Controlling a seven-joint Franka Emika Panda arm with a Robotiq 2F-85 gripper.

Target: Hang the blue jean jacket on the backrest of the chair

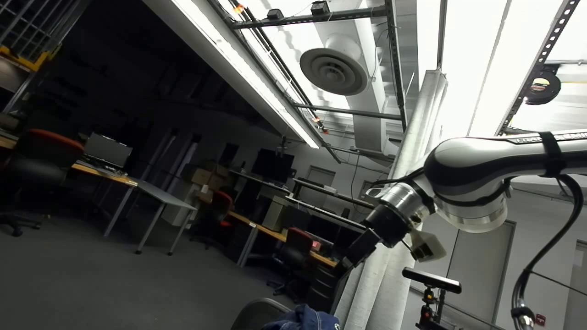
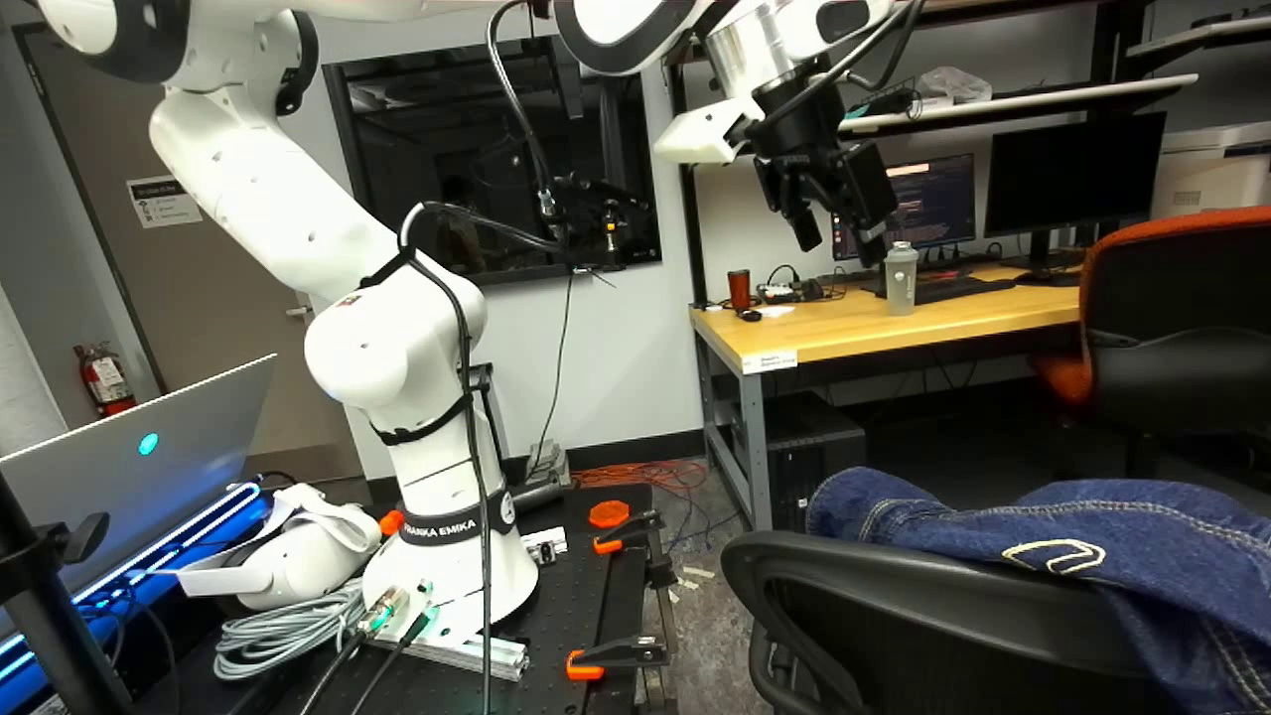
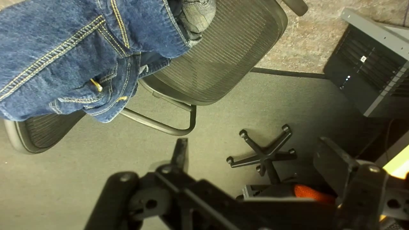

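Currently, the Robotiq gripper (image 2: 840, 239) hangs with fingers (image 3: 181, 153) spread apart, clear of the blue denim jacket (image 2: 1122, 526), which lies over the backrest (image 2: 943, 611) of the mesh office chair (image 3: 220, 54), beyond the right edge of the black mounting table (image 2: 571, 581) in an exterior view.

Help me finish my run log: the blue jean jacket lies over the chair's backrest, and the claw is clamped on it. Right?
Not quite: the claw is not clamped on the blue jean jacket. The wrist view shows the claw's fingers spread open, apart from the jacket. The jacket does lie over the chair's backrest.
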